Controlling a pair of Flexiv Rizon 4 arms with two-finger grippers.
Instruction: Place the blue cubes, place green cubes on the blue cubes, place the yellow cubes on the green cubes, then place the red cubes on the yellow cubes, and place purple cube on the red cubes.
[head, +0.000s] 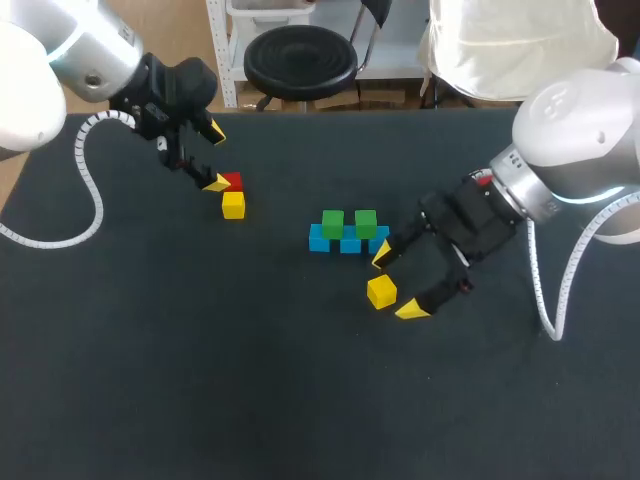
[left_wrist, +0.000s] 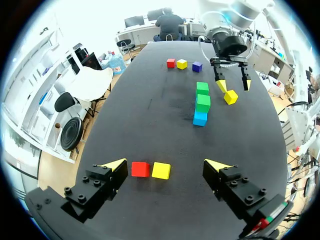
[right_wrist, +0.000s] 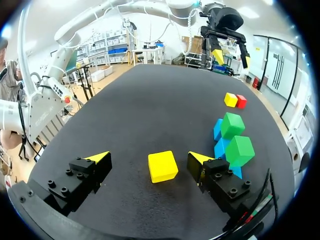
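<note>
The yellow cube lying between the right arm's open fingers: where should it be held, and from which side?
By two opposite side faces, from above. The yellow cube sits flat on the table, clear of the stacked cubes, so both sides are free. The right gripper has its fingers open on either side; a slight twist to square with its faces may help.

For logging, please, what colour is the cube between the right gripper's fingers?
Yellow cube; right wrist view best.
</note>
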